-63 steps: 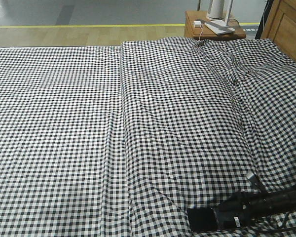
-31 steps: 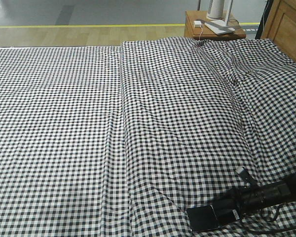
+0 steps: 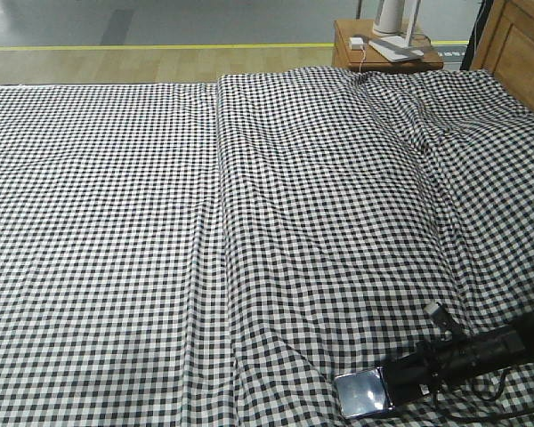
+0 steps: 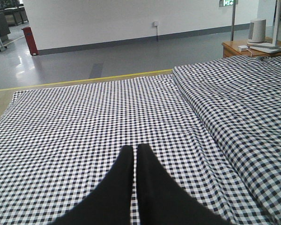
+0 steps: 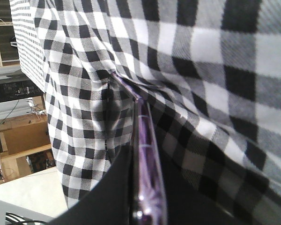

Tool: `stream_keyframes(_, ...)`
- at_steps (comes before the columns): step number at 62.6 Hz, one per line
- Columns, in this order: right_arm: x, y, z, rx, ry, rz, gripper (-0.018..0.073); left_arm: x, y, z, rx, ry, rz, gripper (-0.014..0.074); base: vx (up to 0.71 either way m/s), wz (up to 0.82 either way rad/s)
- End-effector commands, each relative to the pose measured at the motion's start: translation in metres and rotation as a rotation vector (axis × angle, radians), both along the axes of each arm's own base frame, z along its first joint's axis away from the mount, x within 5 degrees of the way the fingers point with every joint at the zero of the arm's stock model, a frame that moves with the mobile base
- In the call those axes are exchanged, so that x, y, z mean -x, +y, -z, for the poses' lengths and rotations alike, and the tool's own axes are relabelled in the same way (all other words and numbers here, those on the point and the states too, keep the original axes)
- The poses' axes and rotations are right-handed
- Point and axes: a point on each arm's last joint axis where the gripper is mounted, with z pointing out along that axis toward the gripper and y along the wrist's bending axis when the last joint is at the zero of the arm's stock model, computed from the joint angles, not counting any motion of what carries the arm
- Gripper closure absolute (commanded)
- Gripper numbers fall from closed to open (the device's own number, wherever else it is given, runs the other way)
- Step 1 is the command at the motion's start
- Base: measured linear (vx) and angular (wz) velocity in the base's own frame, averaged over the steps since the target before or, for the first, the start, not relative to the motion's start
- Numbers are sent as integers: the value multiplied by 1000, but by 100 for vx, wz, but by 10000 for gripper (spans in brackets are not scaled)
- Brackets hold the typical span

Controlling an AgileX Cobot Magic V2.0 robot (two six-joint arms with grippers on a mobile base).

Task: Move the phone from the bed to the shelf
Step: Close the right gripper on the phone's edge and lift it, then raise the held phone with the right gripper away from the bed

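A small brown wooden bedside table (image 3: pixel 344 52) is seen at the upper right of the front view. On its top a white cylindrical appliance (image 3: pixel 388 12), a small white block (image 3: pixel 357 42) and a flat pale grey slab (image 3: pixel 397 51) are set close together. A panelled light-brown wooden unit (image 3: pixel 521 46) is cut off by the upper right corner. A thin yellow floor line (image 3: pixel 160 46) is drawn across the top, below smooth grey flooring (image 3: pixel 205 18). In the left wrist view a red upright object (image 4: pixel 30 41) is placed at the upper left before a plain white wall (image 4: pixel 98 18).
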Motion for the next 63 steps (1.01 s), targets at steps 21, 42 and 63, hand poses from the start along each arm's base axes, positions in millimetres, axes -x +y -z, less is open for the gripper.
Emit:
stream_keyframes(21,-27,1,-92,-82,-142,-45,564,1,0,-15,11,-108,2,595,0,0)
stream_keyframes(42,-31,5,-172,-81,-286,30,562,1,0,-15,11,-108,2,595,0,0)
stream_keyframes(63,-26,30,-300,-10,-488,16,562,1,0,-15,11,-108,2,595,0,0)
